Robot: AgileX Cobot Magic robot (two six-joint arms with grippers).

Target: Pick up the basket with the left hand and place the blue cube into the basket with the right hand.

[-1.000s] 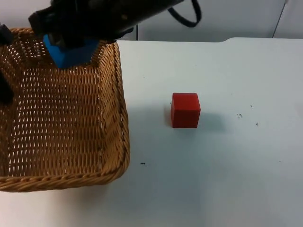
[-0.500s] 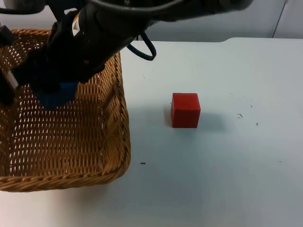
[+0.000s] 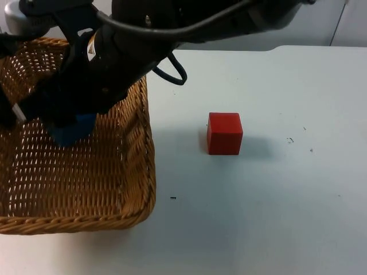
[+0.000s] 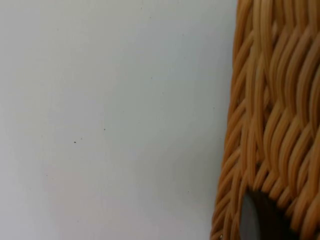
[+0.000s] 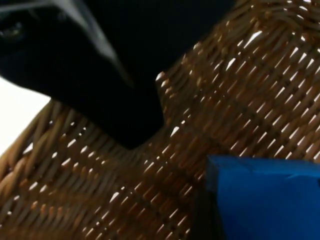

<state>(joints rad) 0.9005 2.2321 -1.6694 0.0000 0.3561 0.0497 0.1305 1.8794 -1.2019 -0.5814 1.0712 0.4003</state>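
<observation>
Down inside the woven wicker basket (image 3: 86, 183), the plain blue cube (image 3: 73, 129) sits clamped in the right pincer (image 3: 63, 120). Left pincer (image 3: 7, 112) grips the basket's left rim. Beside the basket, a red cube (image 3: 224, 133) rests on the white table (image 3: 275, 217).

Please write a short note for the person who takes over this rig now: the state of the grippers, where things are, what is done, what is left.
Left gripper: at the basket's left rim, shut on it.
Right gripper: inside the basket, shut on the blue cube, just above the weave.
Red cube: on the table, right of the basket, not part of the job.
Done: basket gripped, cube carried in.
Left: release the cube, withdraw the right arm.
</observation>
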